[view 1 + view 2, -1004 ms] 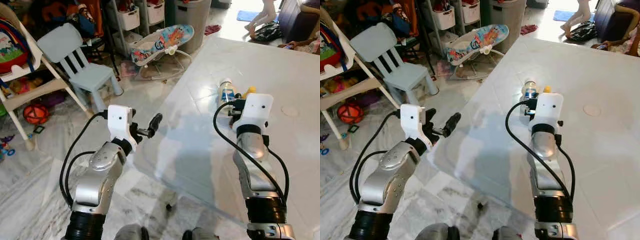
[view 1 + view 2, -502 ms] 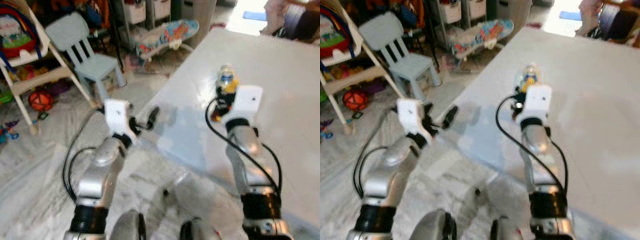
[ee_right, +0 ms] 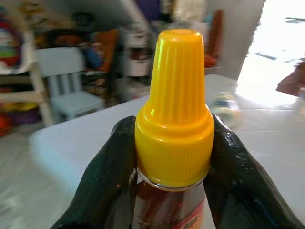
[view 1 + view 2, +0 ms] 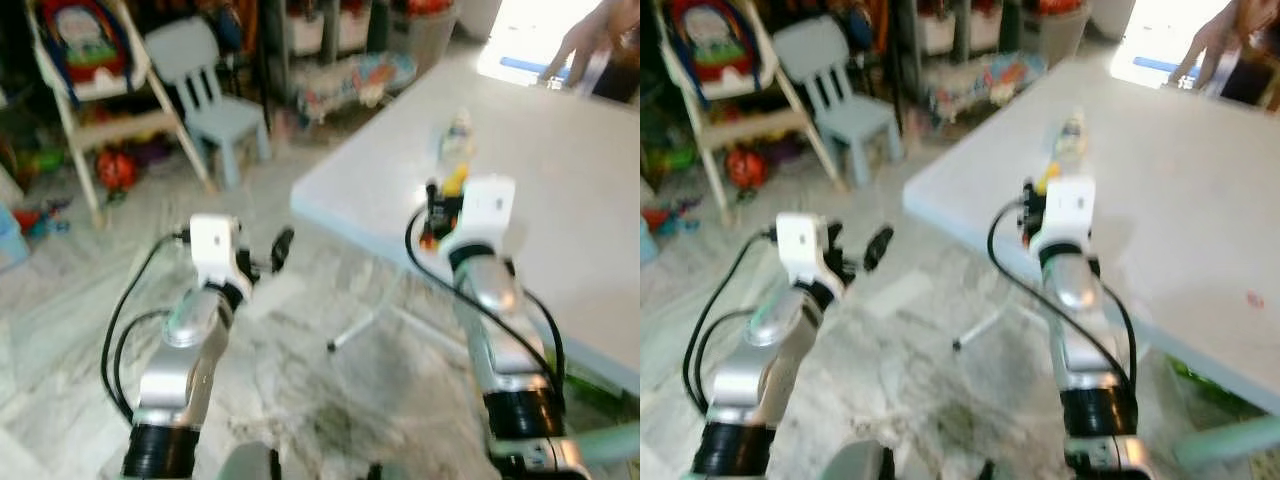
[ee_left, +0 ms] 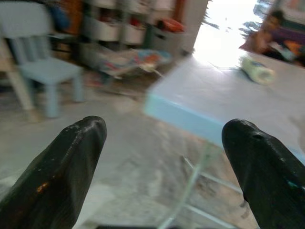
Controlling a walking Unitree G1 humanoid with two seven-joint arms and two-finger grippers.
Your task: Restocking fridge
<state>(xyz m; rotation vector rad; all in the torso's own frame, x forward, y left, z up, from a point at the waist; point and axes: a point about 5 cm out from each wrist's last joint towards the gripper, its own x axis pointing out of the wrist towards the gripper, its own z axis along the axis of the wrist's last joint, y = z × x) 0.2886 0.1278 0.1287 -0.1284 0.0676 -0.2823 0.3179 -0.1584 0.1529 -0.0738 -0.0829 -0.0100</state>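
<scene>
- Yellow-capped sauce bottle (image 3: 174,119) sits clamped at its neck between the right gripper's (image 3: 172,157) black fingers, held upright above the edge of the pale surface (image 4: 560,190).
- Left gripper (image 5: 167,162) hangs over the floor, fingers spread wide, empty.
- Carrying well likely means keeping the bottle upright with a firm grip.

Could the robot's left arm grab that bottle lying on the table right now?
Probably not. The left tool is open but hangs over the floor, short of the table, while the lying bottle sits well in from the edge. The robot would need to step closer.
</scene>
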